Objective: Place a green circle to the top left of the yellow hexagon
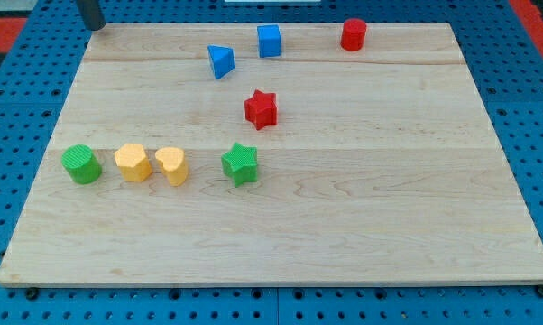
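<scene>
Since only a rod tool (pixel 93 24) is fitted, nothing is grasped; well below it, the light, rigid green circle (pixel 82 164) should be pushed low on its side, beside the yellow hexagon (pixel 133 162).

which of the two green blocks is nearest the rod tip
The green circle, at the view's left end of the row; my tip is up by the top-left corner. The green star sits farther right.

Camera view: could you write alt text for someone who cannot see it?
A wooden board holds eight small blocks: a green circle, yellow hexagon, yellow heart and green star in a row at the view's left, with a red star, blue wedge, blue cube and red cylinder above. My tip stands at the top-left corner, far from all blocks.
</scene>
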### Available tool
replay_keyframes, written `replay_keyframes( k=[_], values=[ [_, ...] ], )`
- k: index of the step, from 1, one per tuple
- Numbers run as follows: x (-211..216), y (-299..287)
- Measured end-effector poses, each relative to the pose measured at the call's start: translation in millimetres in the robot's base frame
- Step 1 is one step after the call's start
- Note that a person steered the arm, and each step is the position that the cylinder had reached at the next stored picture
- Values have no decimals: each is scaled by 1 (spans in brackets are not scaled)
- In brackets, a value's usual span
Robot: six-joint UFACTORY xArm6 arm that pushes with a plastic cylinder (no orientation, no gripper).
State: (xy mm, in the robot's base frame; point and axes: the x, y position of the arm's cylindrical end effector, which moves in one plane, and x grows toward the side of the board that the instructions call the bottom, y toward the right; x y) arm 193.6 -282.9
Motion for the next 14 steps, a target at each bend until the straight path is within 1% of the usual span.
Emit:
replay_keyframes(
  k=[1,3,4,6,7,8,9,10,12,14],
  values=[
    [3,-12],
    [65,-21],
    [168,-20],
    [302,-14],
    [386,8],
    [387,39],
    [375,39],
    [360,33],
    [315,29],
    [279,35]
  ],
)
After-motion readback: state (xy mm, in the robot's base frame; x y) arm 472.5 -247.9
